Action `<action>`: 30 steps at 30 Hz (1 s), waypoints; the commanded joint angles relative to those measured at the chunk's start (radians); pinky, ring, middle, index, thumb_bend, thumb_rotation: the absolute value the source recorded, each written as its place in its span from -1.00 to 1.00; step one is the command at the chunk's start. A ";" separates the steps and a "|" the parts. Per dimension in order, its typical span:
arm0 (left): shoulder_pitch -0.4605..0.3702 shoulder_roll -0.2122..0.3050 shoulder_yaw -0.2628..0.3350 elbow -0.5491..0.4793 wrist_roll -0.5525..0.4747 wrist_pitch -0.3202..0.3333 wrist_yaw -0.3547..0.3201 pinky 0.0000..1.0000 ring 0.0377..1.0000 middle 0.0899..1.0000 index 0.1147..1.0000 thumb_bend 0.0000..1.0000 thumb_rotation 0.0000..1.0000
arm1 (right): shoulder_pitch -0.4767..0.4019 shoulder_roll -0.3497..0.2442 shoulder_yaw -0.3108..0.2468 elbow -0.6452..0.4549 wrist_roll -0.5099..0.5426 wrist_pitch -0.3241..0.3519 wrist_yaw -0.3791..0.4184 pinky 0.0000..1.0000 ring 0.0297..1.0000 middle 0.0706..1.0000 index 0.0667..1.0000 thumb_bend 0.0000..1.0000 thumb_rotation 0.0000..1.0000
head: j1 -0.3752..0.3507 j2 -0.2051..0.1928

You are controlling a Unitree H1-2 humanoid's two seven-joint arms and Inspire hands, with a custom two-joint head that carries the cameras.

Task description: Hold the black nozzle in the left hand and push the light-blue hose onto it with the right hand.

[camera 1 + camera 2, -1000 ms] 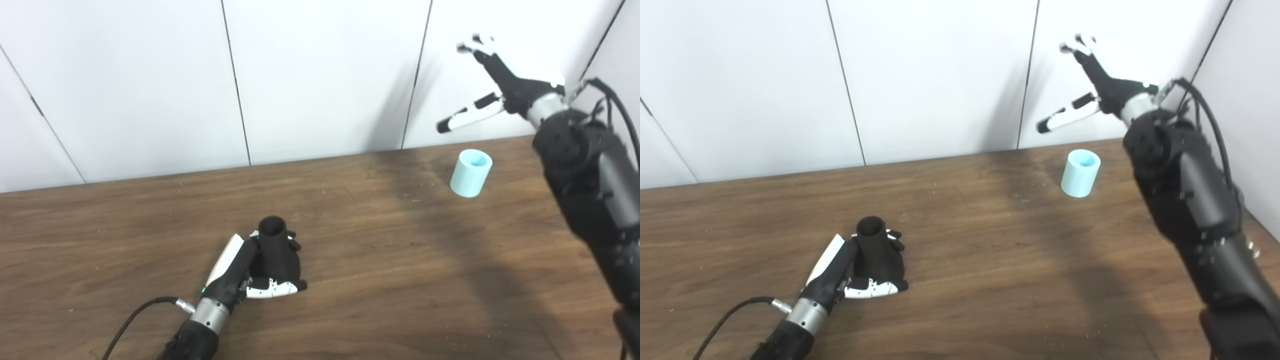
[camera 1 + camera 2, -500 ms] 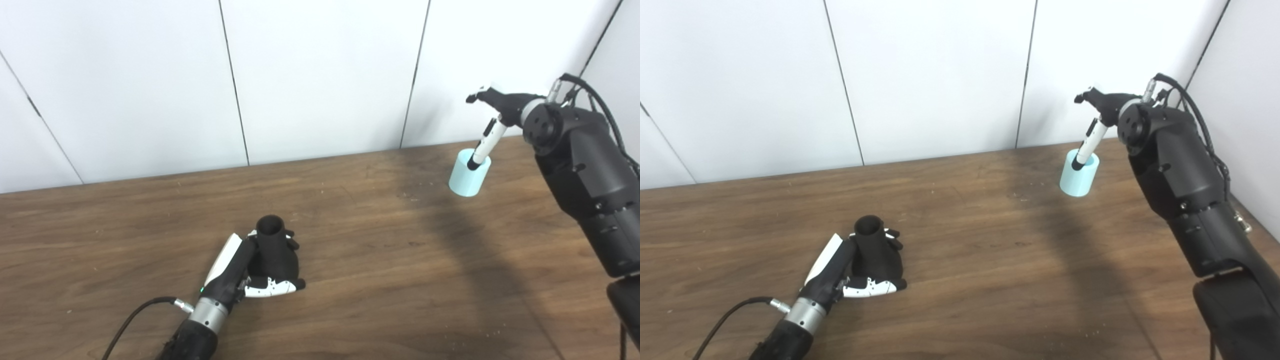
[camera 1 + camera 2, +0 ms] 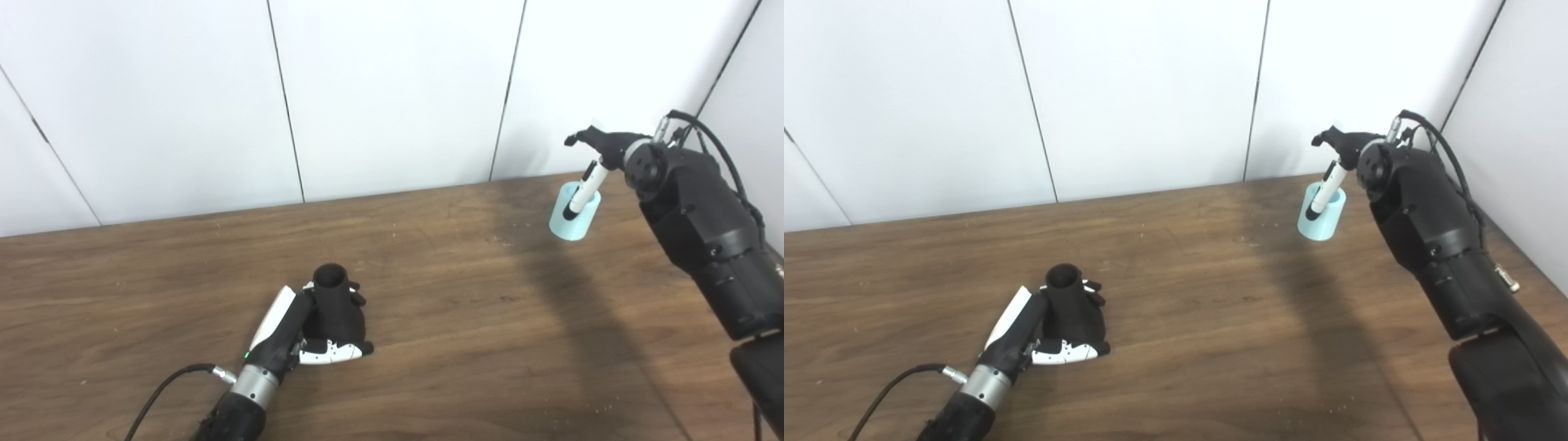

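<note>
Left hand [image 3: 306, 334] sits low and left of centre in the frame, resting on the brown wooden desk [image 3: 465, 343], its fingers wrapped around the black nozzle [image 3: 334, 306]. The nozzle stands upright in that grip with its round open mouth facing up, and a white-shelled finger lies across its base on the near side. A black cable [image 3: 165, 386] trails from the wrist toward the bottom edge. Right hand [image 3: 597, 153] is at the upper right of the frame, reaching down from above to the light-blue hose [image 3: 572, 214], a short tube standing on end on the desk near the back wall. One white finger with a black tip [image 3: 582, 195] lies across the front of the hose from its rim down, while the other fingers curl over the far side; the hand is still partly open and has not yet closed on the hose. The bulky black forearm [image 3: 698, 233] of that arm fills the right edge of the frame and throws a broad dark shadow across the desk between the two hands. Hose and nozzle are well apart, with bare wood between them. White wall panels [image 3: 392, 92] with thin dark seams close the scene behind.
</note>
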 commanded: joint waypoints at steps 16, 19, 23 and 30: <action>0.056 0.011 -0.004 0.028 0.028 0.102 -0.033 1.00 0.89 0.49 -0.17 0.04 -0.85 | -0.038 -0.041 0.055 0.073 0.047 -0.046 -0.087 0.31 0.55 0.62 0.62 1.00 -0.81 | 0.014 0.014; 0.057 0.009 -0.004 0.024 0.027 0.106 -0.035 1.00 0.89 0.49 -0.17 0.04 -0.85 | -0.047 -0.043 0.073 0.084 0.044 -0.034 -0.069 0.27 0.49 0.62 0.62 1.00 -0.85 | 0.015 0.014; 0.057 0.008 -0.003 0.022 0.026 0.109 -0.036 1.00 0.88 0.49 -0.17 0.04 -0.85 | -0.057 -0.046 0.082 0.094 0.055 -0.037 -0.065 0.23 0.43 0.57 0.61 1.00 -0.86 | 0.017 0.015; 0.059 0.006 -0.003 0.016 0.027 0.116 -0.036 1.00 0.88 0.49 -0.17 0.04 -0.85 | -0.042 -0.054 0.096 0.068 0.033 -0.083 -0.128 -0.29 -0.18 -0.05 0.31 0.32 -0.99 | 0.018 0.019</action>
